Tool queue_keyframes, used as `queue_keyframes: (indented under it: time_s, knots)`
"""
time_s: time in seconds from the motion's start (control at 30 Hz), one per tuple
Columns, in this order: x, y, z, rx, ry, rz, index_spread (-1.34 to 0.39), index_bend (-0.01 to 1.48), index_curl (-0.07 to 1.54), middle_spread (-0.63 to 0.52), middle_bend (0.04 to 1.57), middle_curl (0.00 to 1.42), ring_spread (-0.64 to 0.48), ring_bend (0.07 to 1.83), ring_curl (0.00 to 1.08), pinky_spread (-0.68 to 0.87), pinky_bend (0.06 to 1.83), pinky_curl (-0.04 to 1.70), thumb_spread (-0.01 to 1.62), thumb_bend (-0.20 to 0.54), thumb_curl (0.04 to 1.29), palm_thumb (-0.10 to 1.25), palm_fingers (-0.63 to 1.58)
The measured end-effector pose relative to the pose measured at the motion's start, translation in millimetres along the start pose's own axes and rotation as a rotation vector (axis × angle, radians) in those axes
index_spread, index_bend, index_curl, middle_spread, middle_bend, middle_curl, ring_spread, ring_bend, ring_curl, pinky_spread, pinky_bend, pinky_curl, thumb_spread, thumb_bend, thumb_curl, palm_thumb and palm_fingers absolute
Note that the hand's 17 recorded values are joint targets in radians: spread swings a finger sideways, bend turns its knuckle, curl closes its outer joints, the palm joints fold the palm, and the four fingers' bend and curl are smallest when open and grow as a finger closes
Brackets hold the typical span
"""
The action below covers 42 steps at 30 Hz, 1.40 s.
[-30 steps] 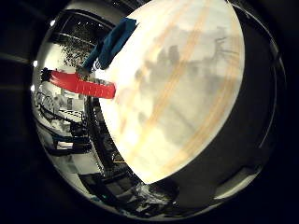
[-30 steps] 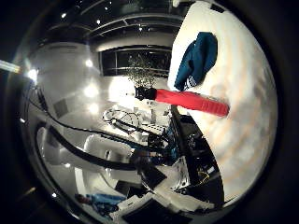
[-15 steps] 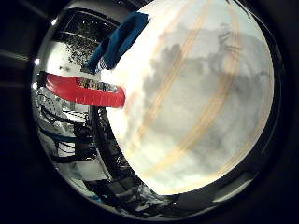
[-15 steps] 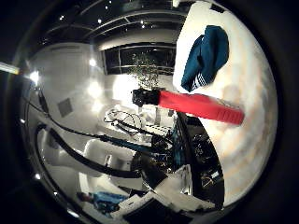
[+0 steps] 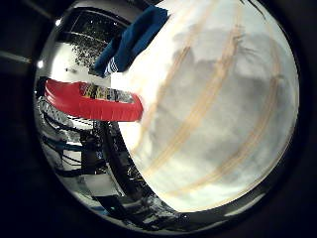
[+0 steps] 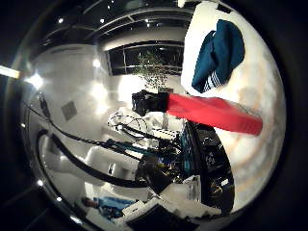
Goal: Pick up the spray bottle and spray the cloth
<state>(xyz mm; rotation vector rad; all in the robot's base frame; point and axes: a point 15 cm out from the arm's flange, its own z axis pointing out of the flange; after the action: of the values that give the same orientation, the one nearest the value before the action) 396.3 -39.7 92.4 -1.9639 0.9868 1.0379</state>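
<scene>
Red spray bottle is seen standing ungrasped on the pale surface near the blue cloth, apparently unsprayed; finger state cannot be told.

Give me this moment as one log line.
phase: approach | red spray bottle: upright on table, ungrasped | dark blue cloth: crumpled on table beside bottle, apart | hand: not visible
</scene>
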Motion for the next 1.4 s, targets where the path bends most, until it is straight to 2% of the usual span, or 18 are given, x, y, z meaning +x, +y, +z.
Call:
queue_keyframes:
  time_s: [0.53,1.4]
  knots:
    - [-19,-4,40,-0.03,-0.017,-0.004,-0.3,0.15,0.24,0.1,0.19,0.31,0.19,0.26,0.28,0.36,0.38,0.33,0.89,-0.032,0.29,0.42,-0.01]
    - [-24,-8,68,-0.084,-0.015,-0.017,-0.29,0.15,0.24,0.09,0.2,0.32,0.19,0.27,0.27,0.36,0.39,0.32,0.89,-0.032,0.29,0.42,0.0]
